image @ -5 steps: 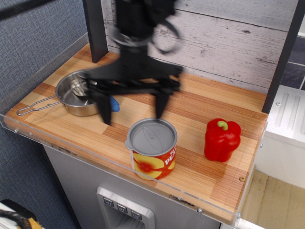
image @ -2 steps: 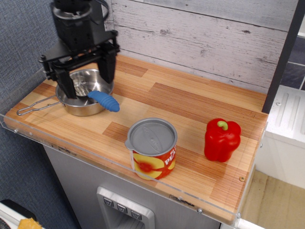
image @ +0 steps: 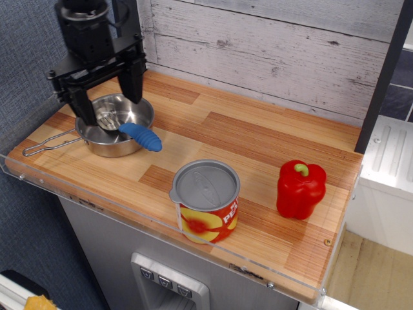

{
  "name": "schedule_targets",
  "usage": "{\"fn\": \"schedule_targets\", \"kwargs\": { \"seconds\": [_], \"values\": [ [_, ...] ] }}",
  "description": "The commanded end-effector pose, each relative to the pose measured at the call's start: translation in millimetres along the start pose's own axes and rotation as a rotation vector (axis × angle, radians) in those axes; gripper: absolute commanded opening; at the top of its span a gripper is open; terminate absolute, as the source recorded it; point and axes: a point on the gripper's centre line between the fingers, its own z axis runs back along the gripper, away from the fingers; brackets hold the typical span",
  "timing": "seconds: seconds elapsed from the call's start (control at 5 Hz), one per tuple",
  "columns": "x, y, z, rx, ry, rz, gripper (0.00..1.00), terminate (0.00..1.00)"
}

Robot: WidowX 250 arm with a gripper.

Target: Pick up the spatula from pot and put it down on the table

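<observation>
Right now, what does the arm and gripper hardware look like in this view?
All matte black. The gripper has two long, straight, flat fingers hanging from a wide horizontal crossbar, under a chunky cylindrical wrist housing. A dark cable loops beside the wrist. No visible markings or labels.

The robot is matte black throughout: a chunky cylindrical wrist with a black cable looping beside it, a flat crossbar below, and a gripper (image: pixel 108 98) with two long, straight, narrow black fingers (image: pixel 134 81).

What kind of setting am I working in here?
Likely a toy kitchen mock-up: a striped wooden plank tabletop, a shallow steel pot holding a blue-handled spatula, and a red plastic-looking bell pepper.
</observation>
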Motion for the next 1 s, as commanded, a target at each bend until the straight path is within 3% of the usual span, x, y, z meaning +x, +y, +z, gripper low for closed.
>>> {"fn": "schedule_targets", "kwargs": {
  "seconds": [0.0, 0.8],
  "values": [
    [7.6, 8.4, -12.9, -0.12, -0.052, -0.004, 1.0, 0.0],
    [19.4, -10.8, -39.7, -0.064, -0.002, -0.002, 1.0, 0.0]
  ]
}}
